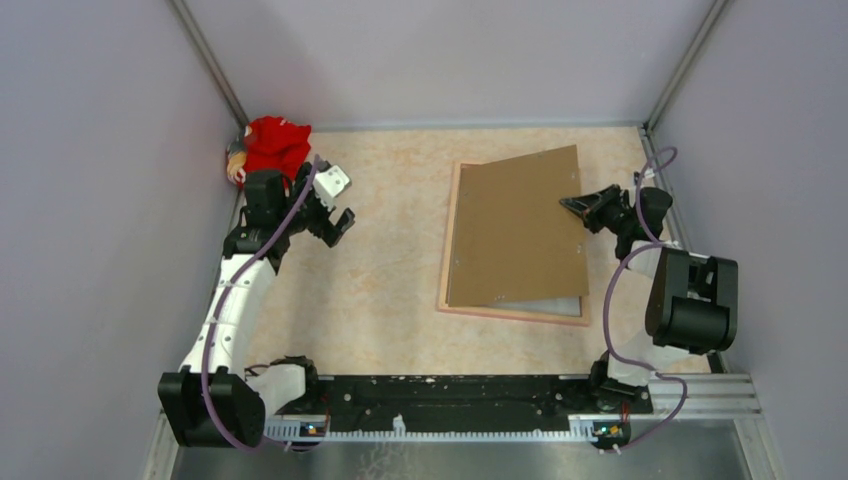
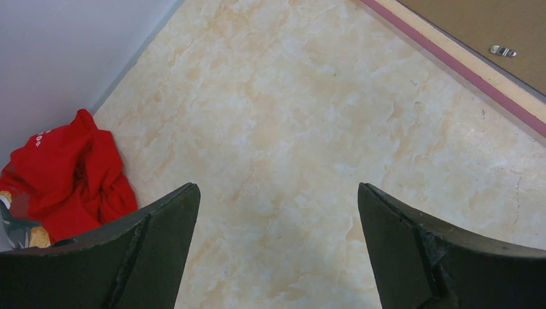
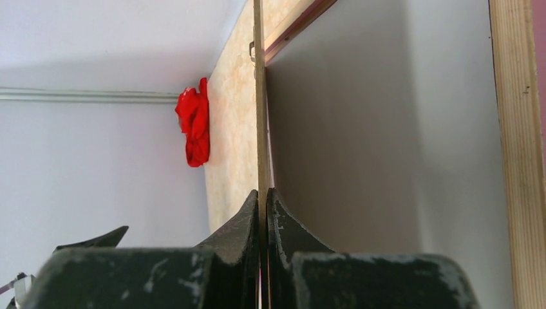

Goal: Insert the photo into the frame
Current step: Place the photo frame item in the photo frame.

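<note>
Brown backing board (image 1: 515, 225) is sitting skewed over the frame (image 1: 450, 240), which is lying pale-wood side up on the table (image 1: 390, 270). The right claw (image 1: 575, 207) is pinching the board's right edge. In the right wrist view its fingers are closing tight on that thin edge, holding that side raised. A pale strip is showing at the board's near edge, inside the rim. It is probably the photo (image 1: 545, 303), lying white reverse up in the recess.

The left claw (image 1: 335, 225) is hanging wide and holding nothing, well apart from the frame and near a red cloth (image 1: 275, 145) in the far corner.

The step in hand looks like seating the board over the photo. To do it well, the right arm should be turning the board until its edges run parallel with the rim. It should then lower the raised side slowly rather than slide it, since dragging could be pulling the sheet out of place. The free claw could be steadying the frame's left rim.
</note>
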You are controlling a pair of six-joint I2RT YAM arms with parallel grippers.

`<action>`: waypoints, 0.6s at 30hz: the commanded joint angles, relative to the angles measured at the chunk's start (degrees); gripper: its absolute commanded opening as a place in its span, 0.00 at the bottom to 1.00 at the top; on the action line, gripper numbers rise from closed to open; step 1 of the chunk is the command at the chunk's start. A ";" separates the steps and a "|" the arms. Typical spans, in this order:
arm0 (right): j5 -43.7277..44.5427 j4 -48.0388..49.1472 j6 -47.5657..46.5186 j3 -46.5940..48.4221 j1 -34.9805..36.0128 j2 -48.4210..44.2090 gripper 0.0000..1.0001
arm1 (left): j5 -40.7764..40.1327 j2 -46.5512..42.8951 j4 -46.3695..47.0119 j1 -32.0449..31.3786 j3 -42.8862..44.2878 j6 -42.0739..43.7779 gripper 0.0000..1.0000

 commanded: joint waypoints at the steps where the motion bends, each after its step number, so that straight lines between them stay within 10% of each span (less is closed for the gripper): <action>1: -1.90 5.71 1.89 1.89 -0.66 0.46 0.00 | -0.10 -0.33 0.05 -0.05 0.05 0.56 0.99; 18: -2.43 12.35 4.66 0.02 -1.57 -0.24 0.00 | 0.15 -0.40 -0.82 -0.02 -0.04 1.00 0.99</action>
